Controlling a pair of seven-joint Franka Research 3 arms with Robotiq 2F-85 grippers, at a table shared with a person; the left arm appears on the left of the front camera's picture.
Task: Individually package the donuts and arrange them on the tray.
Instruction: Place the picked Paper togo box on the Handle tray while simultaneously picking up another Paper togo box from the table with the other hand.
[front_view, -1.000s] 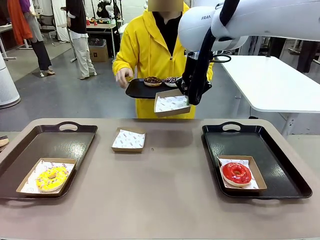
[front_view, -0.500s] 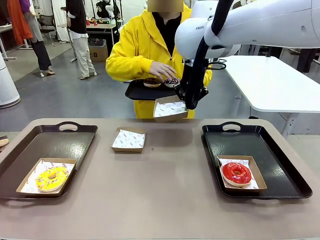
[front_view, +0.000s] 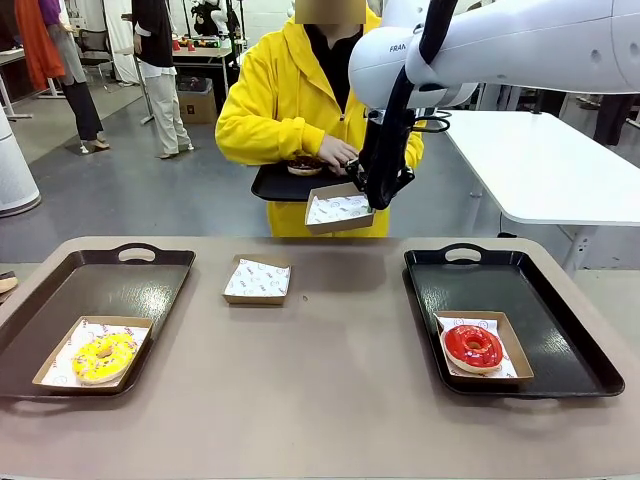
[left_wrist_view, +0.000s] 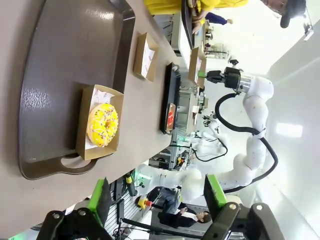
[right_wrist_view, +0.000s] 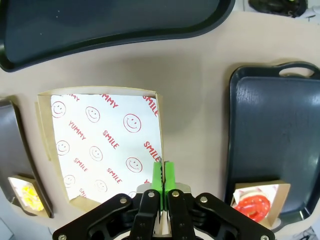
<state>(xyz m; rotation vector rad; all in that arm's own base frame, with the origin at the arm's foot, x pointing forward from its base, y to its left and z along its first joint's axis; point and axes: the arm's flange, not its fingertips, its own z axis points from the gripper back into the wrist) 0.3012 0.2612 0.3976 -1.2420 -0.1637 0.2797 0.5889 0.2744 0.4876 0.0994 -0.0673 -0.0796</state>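
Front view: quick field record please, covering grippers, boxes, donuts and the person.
right gripper: shut on held box, in the air near the person
left gripper: open, empty
held box: paper-lined, no donut
spare box: on table between trays, empty
yellow donut: boxed on left tray
red donut: boxed on right tray
person's hand: over small black tray, beside dark donut

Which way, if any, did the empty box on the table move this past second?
No. The empty box keeps its spot, same gap to the left tray.
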